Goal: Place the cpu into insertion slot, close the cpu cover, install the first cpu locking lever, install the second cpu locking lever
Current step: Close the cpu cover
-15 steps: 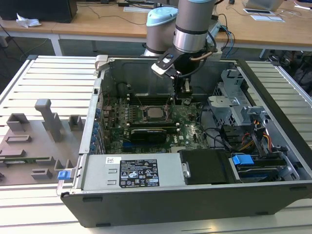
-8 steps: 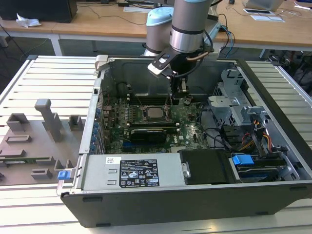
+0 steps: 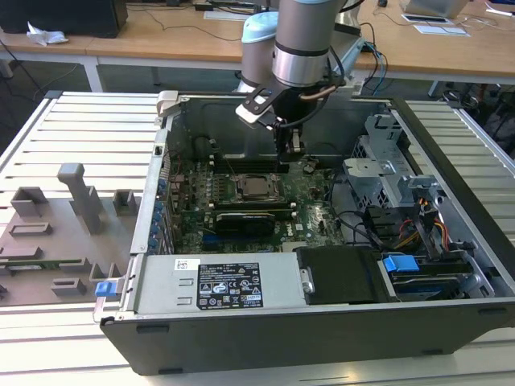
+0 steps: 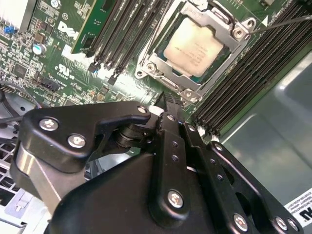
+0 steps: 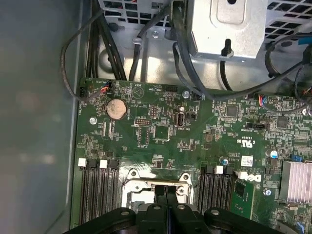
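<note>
The cpu [image 4: 194, 47] lies flat in its socket on the green motherboard, its dull silver top showing through the opening of the cpu cover [image 4: 220, 20], which is down over it. A thin metal lever rod [image 4: 282, 22] runs away from one corner of the socket. In the exterior view the cpu [image 3: 257, 186] sits mid-board, with my gripper [image 3: 288, 154] just above the socket's far right edge. In both wrist views the black fingers meet tip to tip, my gripper [image 4: 163, 100] [image 5: 166, 191] shut at the socket's rim with nothing visible between them.
Black memory slots [image 4: 253, 73] flank the socket on both sides. A long black card [image 3: 249, 219] lies in front of it. The power supply [image 3: 217, 281], drive cage [image 3: 378, 173] and cable bundles [image 5: 185, 63] crowd the case. A grey fixture plate [image 3: 56, 233] lies outside on the exterior view's left.
</note>
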Available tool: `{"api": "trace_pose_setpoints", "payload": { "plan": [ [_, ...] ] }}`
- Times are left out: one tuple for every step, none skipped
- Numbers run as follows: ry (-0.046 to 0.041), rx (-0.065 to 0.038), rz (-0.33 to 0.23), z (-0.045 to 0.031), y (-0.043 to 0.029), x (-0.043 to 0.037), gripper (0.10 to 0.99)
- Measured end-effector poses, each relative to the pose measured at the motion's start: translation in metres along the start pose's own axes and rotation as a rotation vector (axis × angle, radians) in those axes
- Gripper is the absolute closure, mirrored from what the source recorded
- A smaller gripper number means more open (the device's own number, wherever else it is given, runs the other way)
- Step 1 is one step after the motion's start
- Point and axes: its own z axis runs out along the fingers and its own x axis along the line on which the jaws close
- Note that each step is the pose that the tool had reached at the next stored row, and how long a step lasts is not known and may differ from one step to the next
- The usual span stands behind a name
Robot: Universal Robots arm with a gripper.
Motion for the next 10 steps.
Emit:
{"api": "trace_pose_setpoints", "payload": {
  "plan": [
    [0.0000, 0.000, 0.000, 0.0001, -0.0008, 0.0001, 0.980],
    [0.0000, 0.000, 0.000, 0.0002, -0.0017, 0.0002, 0.980],
    [0.0000, 0.000, 0.000, 0.0005, -0.0044, 0.0004, 0.980],
    [-0.0001, 0.000, 0.000, 0.0010, -0.0086, 0.0007, 0.980],
    [0.0000, 0.000, 0.000, 0.0013, -0.0114, 0.0009, 0.980],
    [-0.0001, 0.000, 0.000, 0.0014, -0.0133, 0.0011, 0.980],
    [0.0000, 0.000, 0.000, 0.0016, -0.0155, 0.0013, 0.980],
    [0.0000, 0.000, 0.000, 0.0020, -0.0190, 0.0015, 0.980],
    [0.0000, 0.000, 0.000, 0.0021, -0.0202, 0.0016, 0.980],
    [0.0000, 0.000, 0.000, 0.0022, -0.0215, 0.0017, 0.980]
  ]
}}
